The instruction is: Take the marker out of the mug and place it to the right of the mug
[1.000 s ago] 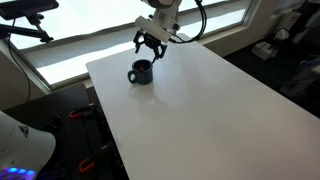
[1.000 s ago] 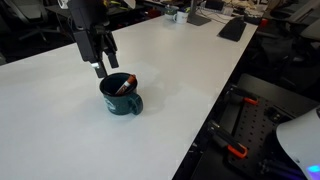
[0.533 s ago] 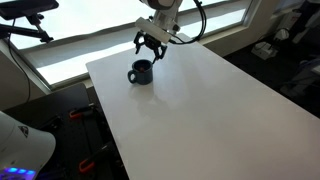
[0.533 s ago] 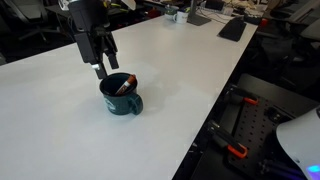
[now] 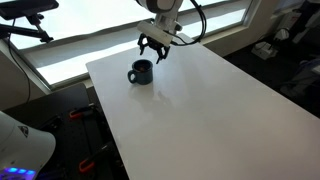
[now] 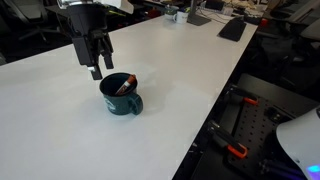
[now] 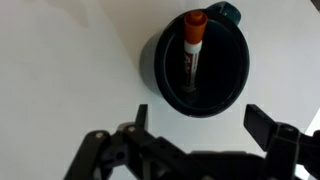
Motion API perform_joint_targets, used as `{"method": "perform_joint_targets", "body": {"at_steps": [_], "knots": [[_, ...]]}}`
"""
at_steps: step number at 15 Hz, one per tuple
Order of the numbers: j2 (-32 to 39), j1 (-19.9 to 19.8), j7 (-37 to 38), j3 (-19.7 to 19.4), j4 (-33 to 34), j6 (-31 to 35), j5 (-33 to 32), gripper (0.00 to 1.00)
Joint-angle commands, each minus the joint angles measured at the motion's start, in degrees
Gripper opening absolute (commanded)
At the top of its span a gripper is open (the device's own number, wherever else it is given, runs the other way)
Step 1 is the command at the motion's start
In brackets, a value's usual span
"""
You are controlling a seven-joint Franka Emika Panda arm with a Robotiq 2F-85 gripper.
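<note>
One gripper (image 6: 101, 70) hangs with its jaws spread wide and nothing between them, over one white table (image 6: 185, 70). Below it and a little ahead stands one dark mug (image 6: 118, 103). One red marker (image 7: 192, 50) leans inside the mug, its long axis running away from the gripper, red end up at the far rim.

Mug (image 7: 160, 72): dark navy-black in the wrist view, reading as dark teal in an exterior view (image 6: 120, 104). Marker (image 7: 192, 50): white, printed barrel, with an orange-red cap and a darker stretch lower in the mug's shadowed interior. Table (image 7: 60, 60): plain white, without pattern, in every view. Gripper (image 7: 200, 118): black fingers and linkage. Tool (image 6: 235, 152), off the table's right edge: red-orange against a dark floor.
</note>
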Motion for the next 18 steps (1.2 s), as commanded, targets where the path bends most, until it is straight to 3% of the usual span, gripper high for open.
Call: {"method": "perform_joint_targets", "body": {"at_steps": [1, 2, 3, 4, 7, 8, 10, 13, 18], "knots": [[-1.3, 0.4, 1.0, -0.1, -2.2, 3.5, -1.3, 1.0], [-1.7, 0.4, 0.9, 0.0, -2.7, 4.6, -1.2, 1.0], [-2.0, 0.0, 0.2, 0.4, -3.1, 5.5, -0.6, 0.75], [-2.3, -0.1, 0.3, 0.6, -3.5, 6.3, -0.4, 0.72], [-3.7, -0.5, -0.2, 1.0, -5.1, 9.7, 0.0, 0.49], [-4.2, -0.4, 0.2, 0.9, -5.7, 10.6, -0.2, 0.86], [-5.3, -0.4, 0.2, 0.9, -7.0, 12.6, -0.4, 0.86], [-7.7, -0.8, -0.2, 1.3, -9.5, 15.7, 0.3, 1.0], [-11.1, -0.8, 1.3, 1.1, -12.9, 19.3, 1.4, 1.0]]}}
